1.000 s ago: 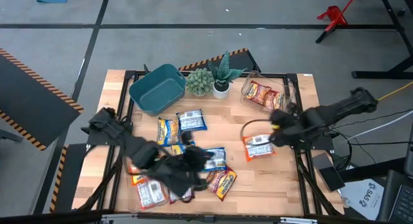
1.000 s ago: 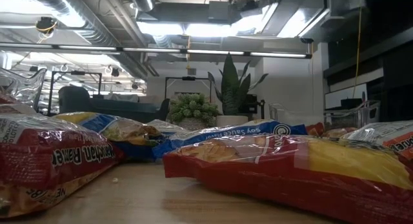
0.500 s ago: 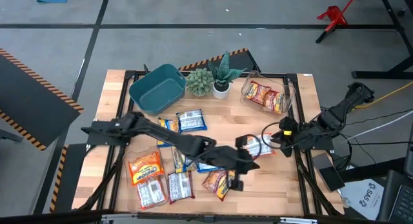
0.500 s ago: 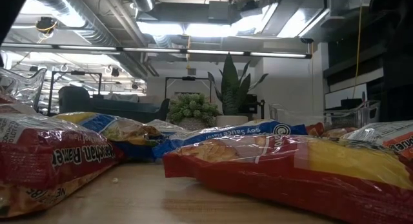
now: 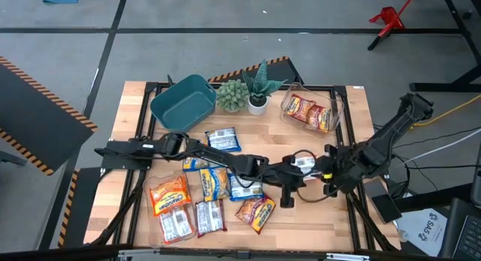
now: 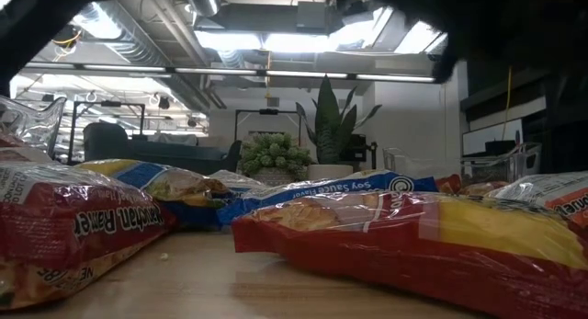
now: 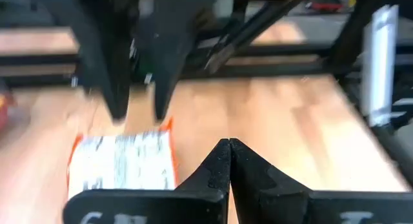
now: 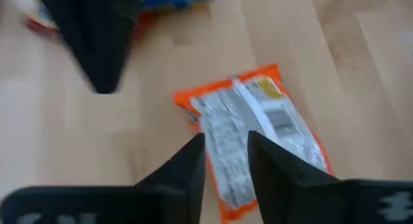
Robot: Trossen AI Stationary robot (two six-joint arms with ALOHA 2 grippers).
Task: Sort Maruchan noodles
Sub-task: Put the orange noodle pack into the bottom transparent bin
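An orange-edged, silvery Maruchan packet (image 5: 303, 164) lies flat on the table, right of centre. My right gripper (image 8: 226, 146) is open, and the packet (image 8: 258, 130) shows between and beyond its fingers. My left arm reaches across the table. Its gripper (image 7: 228, 148) is shut and sits just beside the packet (image 7: 122, 167), on the side toward the near edge. Several more packets lie in a loose cluster (image 5: 213, 183) on the table's left half, and they fill the foreground of the low view (image 6: 413, 236). My right gripper comes down at the orange-edged packet from above, with its fingers (image 7: 119, 101) over the packet's right end (image 7: 145, 143). I cannot tell whether the fingertips touch it. The packet lies flat on the wood.
A teal bin (image 5: 183, 103) stands at the far left. Two small potted plants (image 5: 244, 94) are at far centre. A clear tub (image 5: 334, 103) with red packets inside is at far right. The two arms nearly meet over the packet. Bare wood (image 5: 316, 208) lies toward the near right corner.
My left arm has swept from the near-left packet cluster toward the table's right, uncovering those packets, and now ends beside the orange-edged packet. My right gripper has moved a little toward the near edge, onto that packet. The packet has stayed about where it was.
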